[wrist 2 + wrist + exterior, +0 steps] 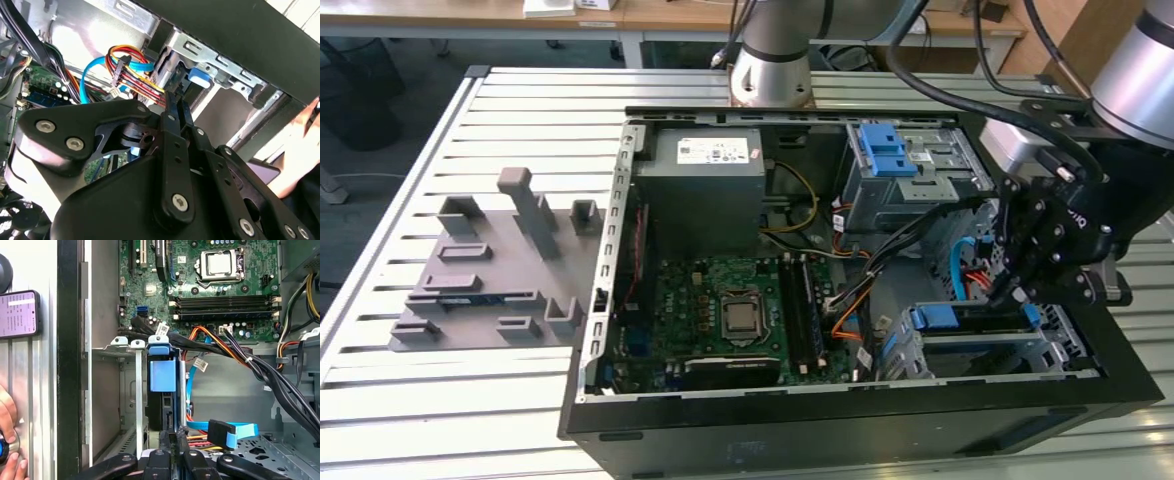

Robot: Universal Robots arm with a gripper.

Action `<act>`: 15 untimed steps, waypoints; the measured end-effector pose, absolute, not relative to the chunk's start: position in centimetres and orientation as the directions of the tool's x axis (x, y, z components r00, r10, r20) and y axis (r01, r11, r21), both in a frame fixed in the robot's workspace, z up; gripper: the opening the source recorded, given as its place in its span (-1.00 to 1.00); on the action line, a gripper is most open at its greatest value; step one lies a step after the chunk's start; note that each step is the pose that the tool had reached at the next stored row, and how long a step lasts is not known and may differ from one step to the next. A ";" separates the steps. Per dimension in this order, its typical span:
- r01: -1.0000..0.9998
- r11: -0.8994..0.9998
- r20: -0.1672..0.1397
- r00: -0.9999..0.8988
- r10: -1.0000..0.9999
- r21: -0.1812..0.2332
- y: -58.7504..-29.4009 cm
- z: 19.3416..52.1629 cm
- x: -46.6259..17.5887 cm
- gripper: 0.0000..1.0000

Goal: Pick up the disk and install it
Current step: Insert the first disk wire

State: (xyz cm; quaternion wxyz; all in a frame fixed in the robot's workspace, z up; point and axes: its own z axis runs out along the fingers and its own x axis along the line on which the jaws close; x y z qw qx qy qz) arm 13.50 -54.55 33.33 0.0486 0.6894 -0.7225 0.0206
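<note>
Open computer case on a slatted metal table, arm working at the drive bay.

The table's pale ribbed top also carries a grey moulded fixture toward the exterior view's left, and desks stand behind it. The disk sits upright in the metal bay in the case's corner (its blue end tab faces up), a narrow dark body below the blue plastic, beside the motherboard. The gripper hangs directly over it, fingers drawn together, tips just at the disk's edge; I cannot tell if they touch. A hand and a phone rest outside the case.
</note>
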 end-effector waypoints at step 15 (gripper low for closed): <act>-0.998 0.052 0.095 -0.048 -0.994 0.039 -54.6 33.1 13.8 -0.67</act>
